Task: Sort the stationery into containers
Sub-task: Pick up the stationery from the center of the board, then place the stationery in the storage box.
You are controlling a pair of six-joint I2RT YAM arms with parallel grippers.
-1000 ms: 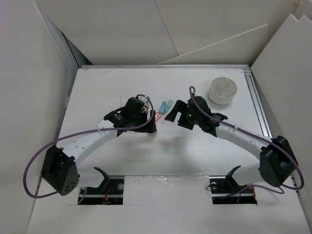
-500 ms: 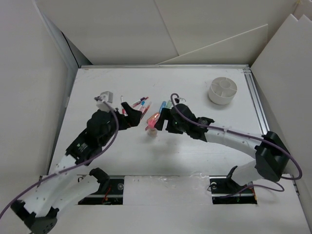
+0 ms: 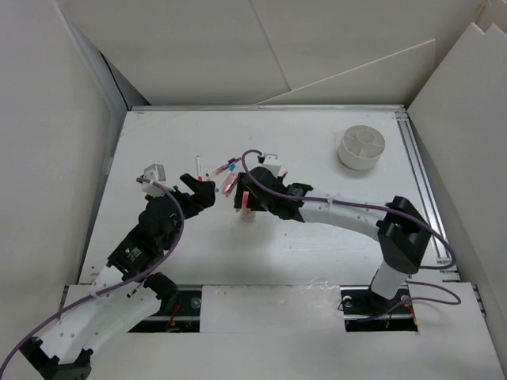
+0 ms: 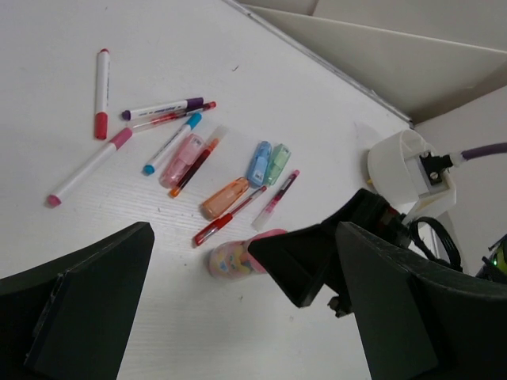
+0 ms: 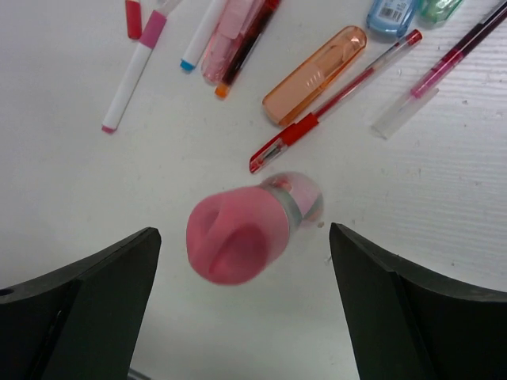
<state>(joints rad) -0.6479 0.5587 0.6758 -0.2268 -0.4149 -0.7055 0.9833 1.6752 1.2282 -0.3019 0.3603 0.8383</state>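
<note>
ok so overhead view, going left to right: left gripper (image 3: pixel 200 190) is out over the table (image 3: pixel 158 142) with its jaws spread wide, nothing between them; the stationery pile (image 3: pixel 224 169) lies near it at about 2 o'clock.

The left wrist cam lets you pick the pile apart: a red-capped white marker (image 4: pixel 101 91) far left; a pink-tipped white marker (image 4: pixel 87 166) at its 6 o'clock; then a purple-capped pen (image 4: pixel 162 108), a blue-tipped marker (image 4: pixel 170 142) and a pink highlighter (image 4: pixel 184 158); an orange case (image 4: pixel 224 198) with a red gel pen (image 4: pixel 230 215) just beside it; a blue case (image 4: pixel 259 162) and green case (image 4: pixel 277 162) side by side; all of it flat on the table.

right gripper (image 5: pixel 244 233) is wide open too, fingers (image 5: pixel 79 309) either side of a stubby pink-capped piece (image 5: pixel 234 241) and not touching it; that piece stands straight; the pile is at 11 o'clock from it.

The white divided cup (image 3: pixel 348 156) sits well apart, at 2 o'clock from the right gripper, near the table's far right corner; too small to tell what's in its compartments
</note>
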